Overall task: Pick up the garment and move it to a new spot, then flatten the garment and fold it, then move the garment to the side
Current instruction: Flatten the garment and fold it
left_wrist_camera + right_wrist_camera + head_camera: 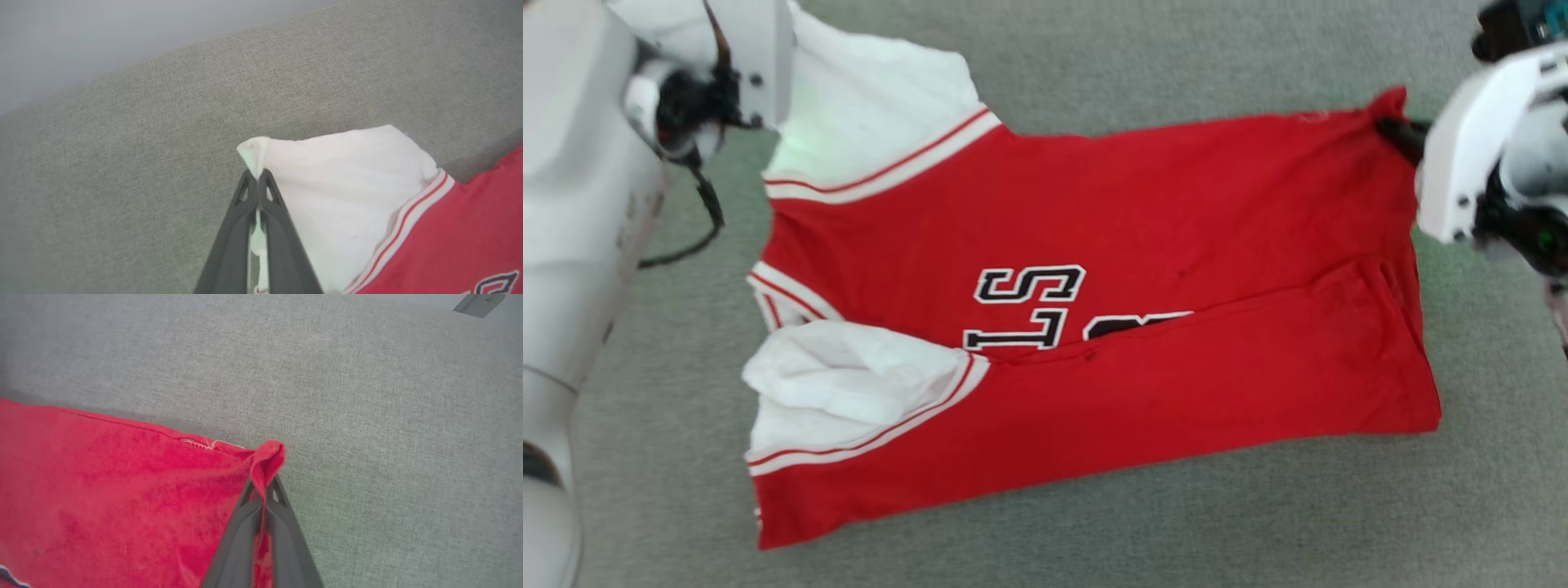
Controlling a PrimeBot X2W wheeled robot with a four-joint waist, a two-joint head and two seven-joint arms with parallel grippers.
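The garment (pixel 1143 204) is a red jersey with white sleeves and black-and-white lettering, lying sideways on a grey cloth surface with its near long side folded over the front. In the left wrist view my left gripper (pixel 256 176) is shut on the tip of the far white sleeve (pixel 339 183). In the right wrist view my right gripper (pixel 262 482) is shut on the far red hem corner (pixel 267 455). In the head view the right gripper's dark fingers (pixel 1401 135) meet that corner at the right; the left wrist housing (pixel 711 73) covers the sleeve tip.
Grey cloth surface (pixel 1176 57) spreads all round the garment. My pale left arm (pixel 572 245) fills the left edge of the head view, a black cable (pixel 707 212) hanging from it. A small metal bracket (pixel 478 303) shows beyond the surface's far edge.
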